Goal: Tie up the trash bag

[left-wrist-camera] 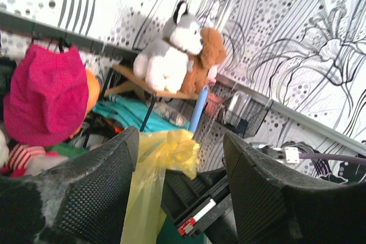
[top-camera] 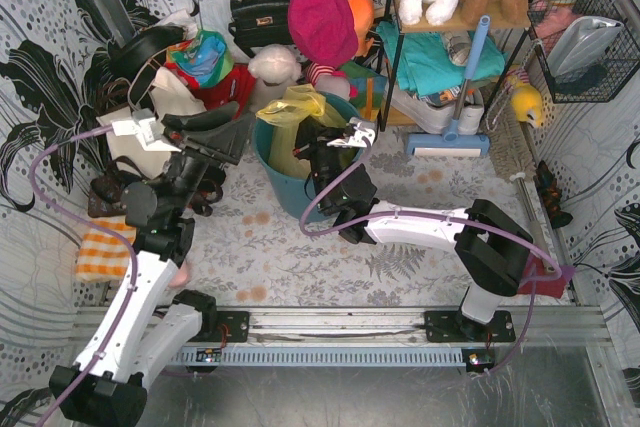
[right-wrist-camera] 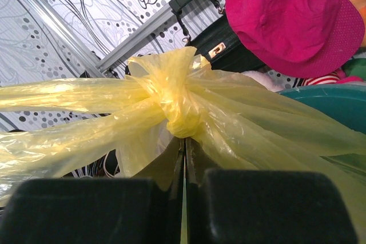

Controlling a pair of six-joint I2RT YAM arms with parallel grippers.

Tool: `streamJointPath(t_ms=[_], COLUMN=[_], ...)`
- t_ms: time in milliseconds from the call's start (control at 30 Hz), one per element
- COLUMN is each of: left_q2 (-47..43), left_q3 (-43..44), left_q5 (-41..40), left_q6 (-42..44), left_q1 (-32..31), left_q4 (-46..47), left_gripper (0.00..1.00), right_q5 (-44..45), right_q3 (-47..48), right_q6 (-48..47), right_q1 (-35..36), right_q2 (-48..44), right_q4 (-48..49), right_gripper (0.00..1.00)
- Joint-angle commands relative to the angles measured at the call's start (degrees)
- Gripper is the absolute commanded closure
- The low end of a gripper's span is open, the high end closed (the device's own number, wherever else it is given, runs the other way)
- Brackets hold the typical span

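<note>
One trash bag (right-wrist-camera: 257, 118) with one knot (right-wrist-camera: 178, 111), in one teal bin (top-camera: 278, 179), right gripper (right-wrist-camera: 184, 182) clamped on it, left gripper (left-wrist-camera: 180, 136) open, empty.

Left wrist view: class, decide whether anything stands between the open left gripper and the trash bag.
Nothing visible does. The trash bag shows through the open left gripper, unblocked. The right gripper, shut on the bag below the knot, sits beside it, not in front.

Left tool (left-wrist-camera: 180, 138) wide apart at the fingers, right tool (right-wrist-camera: 184, 161) tightly closed, both arms forward.
</note>
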Motion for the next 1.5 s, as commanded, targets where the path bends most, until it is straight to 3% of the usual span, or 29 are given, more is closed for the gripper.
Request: streamJointPath(t_ms=[0, 100, 167, 300, 400, 533, 700, 800, 933, 1100, 1300, 1467], left_q2=[0.42, 3.78, 6.39, 12.47, 17.31, 22.15, 26.50, 24.41, 18.59, 15.15, 16.34, 12.91], left_q3=[1.04, 4.53, 6.08, 8.98, 12.72, 20.42, 25.14, 24.18, 23.40, 21.62, 19.85, 14.87], left_q5=[-5.14, -11.62, -11.68, 6.17, 17.78, 25.18, 28.27, 23.00, 3.49, -14.19, -12.14, -15.56], left_q6=[1.36, 0.54, 0.12, -2.57, -5.23, -1.72, -0.07, 3.56, 12.92, 13.09, 7.93, 4.37], left_q1=[0.39, 0.44, 0.40, 0.20, -1.87, -7.95, -12.68, -12.71, -12.71, -12.54, -9.71, -5.84], left_q4=[-2.00, -12.96, -15.74, -6.27, 0.15, -2.95, -4.87, -9.74, -23.16, -30.29, -32.59, -32.04], left_gripper=[0.32, 0.36, 0.37, 0.50, 0.52, 0.51, 0.51, 0.51, 0.49, 0.50, 0.48, 0.45], right_q5=[-0.87, -0.96, -1.19, -1.23, -1.23, -1.30, -1.44, -1.82, -2.17, -2.36, -2.54, -2.54], right_q3=[0.81, 0.92, 1.11, 1.47, 1.56, 1.69, 2.33, 2.73, 2.94, 3.35, 3.43, 3.28], right_q6=[1.27, 1.70, 2.03, 2.07, 2.07, 2.41, 2.49, 2.71, 2.98, 3.09, 2.98, 2.88], right_q1=[0.12, 0.15, 0.16, 0.12, 0.15, 0.11, 0.12, 0.16, 0.11, 0.15, 0.14, 0.15], right_q2=[-1.67, -1.66, -1.62, -1.52, -1.49, -1.42, -1.13, -0.99, -0.83, -0.64, -1.01, -1.29], right_q4=[0.38, 0.13, -0.22, -0.64, -0.73, -0.96, -1.28, -1.70, -2.18, -2.62, -3.30, -3.59], right_gripper=[1.00, 1.00, 1.00, 1.00, 1.00, 1.00, 1.00, 1.00, 1.00, 1.00, 1.00, 1.00])
